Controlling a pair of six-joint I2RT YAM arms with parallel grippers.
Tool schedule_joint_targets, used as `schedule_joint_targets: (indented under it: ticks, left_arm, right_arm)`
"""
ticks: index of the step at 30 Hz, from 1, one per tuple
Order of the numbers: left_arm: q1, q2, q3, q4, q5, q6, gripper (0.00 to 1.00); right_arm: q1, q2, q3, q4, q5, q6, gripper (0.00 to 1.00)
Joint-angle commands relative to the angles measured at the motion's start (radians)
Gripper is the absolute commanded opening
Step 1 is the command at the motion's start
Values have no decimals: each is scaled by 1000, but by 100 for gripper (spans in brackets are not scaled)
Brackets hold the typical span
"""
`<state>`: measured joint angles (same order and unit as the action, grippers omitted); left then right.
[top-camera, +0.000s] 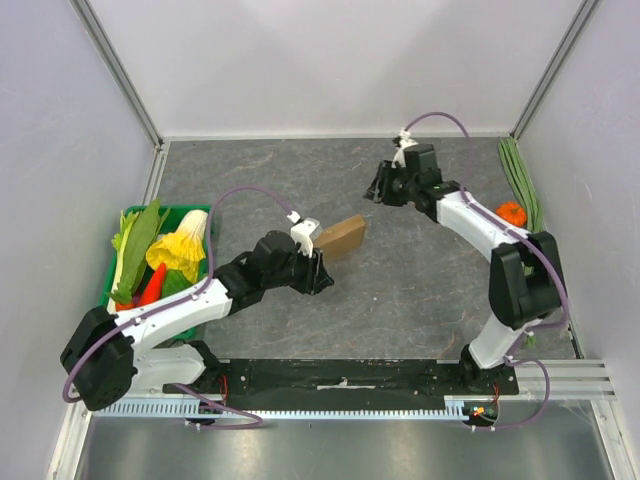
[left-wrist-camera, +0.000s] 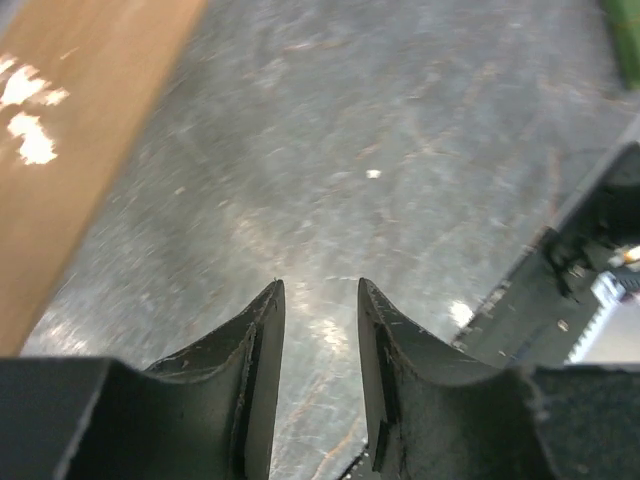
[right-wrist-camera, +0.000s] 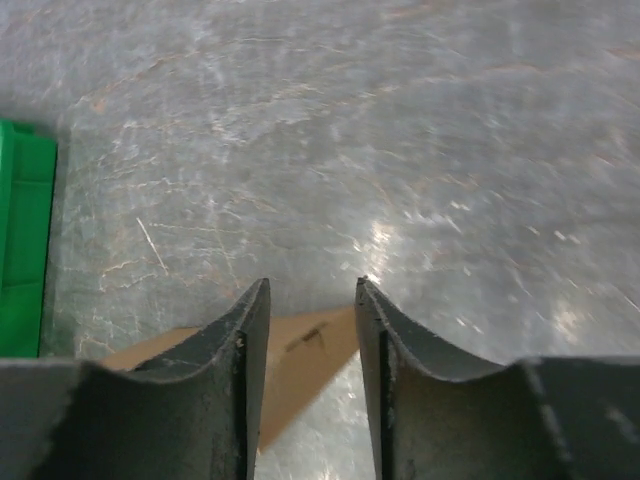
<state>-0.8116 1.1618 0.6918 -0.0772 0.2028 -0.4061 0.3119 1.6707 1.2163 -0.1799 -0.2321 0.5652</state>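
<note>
- The left tool (top-camera: 322, 272) hangs well above the grey surface (top-camera: 420, 300), near the middle of it. In its wrist view the two fingers (left-wrist-camera: 255, 350) are parted by a narrow gap with only bare surface showing between them; they pinch nothing.
- The green crate (top-camera: 175, 208) sits at the left edge of the surface, beside the left arm. It holds leafy greens (top-camera: 138, 245), a yellow vegetable (top-camera: 180, 248) and a red vegetable (top-camera: 152, 285). The arm covers the crate's near right corner, and the red piece is mostly in plain view, with a long carrot-like shape.
- The brown block (top-camera: 340, 238) lies on the surface just beyond the left tool's tip and to its right, outside the fingers. The left wrist view shows it only as a blurred brown slab cut off at the top left corner. Whether it touches the tool cannot be told.
- An orange fruit (top-camera: 511, 213) rests by the right wall, partly hidden behind the right arm.
- The right tool (top-camera: 376, 188) hovers farther back, well apart from the block and pointing towards it. Its fingers (right-wrist-camera: 250, 350) are likewise slightly spread and empty, with the block's end showing past the gap.
- Long green stalks (top-camera: 519, 180) lie along the right wall; their near end is lost behind the arm.
</note>
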Motion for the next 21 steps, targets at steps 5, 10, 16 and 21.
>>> schedule_joint_targets:
  ticks: [5, 10, 16, 21]
  left_arm:
    - [20, 91, -38, 116, -295, -194, 37]
    - [64, 130, 21, 48, -301, -234, 34]
    - [169, 153, 31, 68, -221, -231, 33]
    - [256, 229, 69, 109, -70, -182, 34]
  right_arm:
    - [65, 198, 213, 27, -116, -109, 35]
    - [73, 231, 253, -110, -208, -175, 31]
    - [75, 173, 157, -173, -331, -206, 30]
    - [87, 78, 51, -191, -383, -220, 29]
